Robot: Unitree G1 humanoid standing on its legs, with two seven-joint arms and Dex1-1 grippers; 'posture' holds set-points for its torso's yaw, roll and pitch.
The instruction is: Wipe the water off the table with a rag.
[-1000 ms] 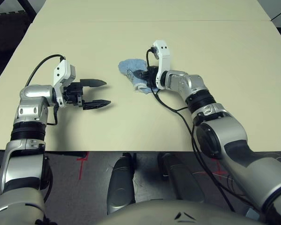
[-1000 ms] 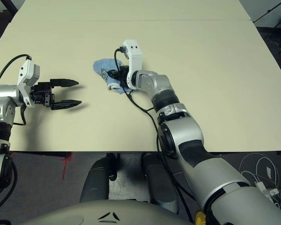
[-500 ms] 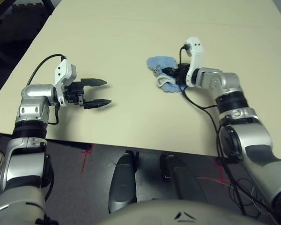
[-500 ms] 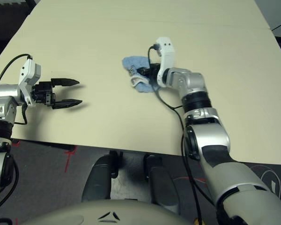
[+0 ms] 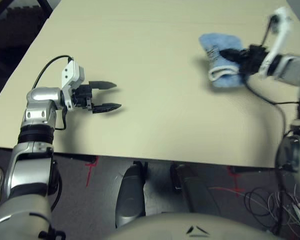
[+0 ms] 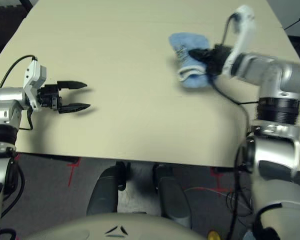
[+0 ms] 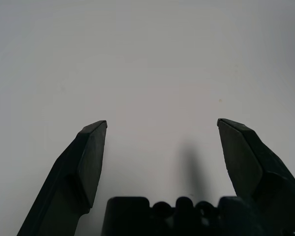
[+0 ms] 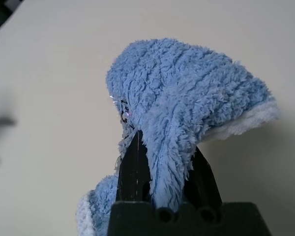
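The light-blue rag (image 5: 216, 46) hangs bunched just above the cream table (image 5: 155, 60) at the far right, its white hem (image 6: 189, 74) toward me. My right gripper (image 6: 199, 54) is shut on the rag. In the right wrist view the cloth (image 8: 187, 93) drapes over both black fingers (image 8: 132, 167). Far to the left, near the table's front, my left gripper (image 5: 117, 95) hovers open with nothing between its fingers (image 7: 88, 157). The water is out of view; I see no drops on the tabletop.
The table's front edge (image 5: 155, 161) runs just beyond my body. Dark floor with red tape marks (image 5: 91, 166) and loose cables (image 5: 262, 202) lies below it. The table's right edge (image 6: 286, 35) is close to the right arm.
The view has shifted and tilted. Against the still left gripper, the right gripper has moved the rag well to the right across the table. The left arm has stayed put.
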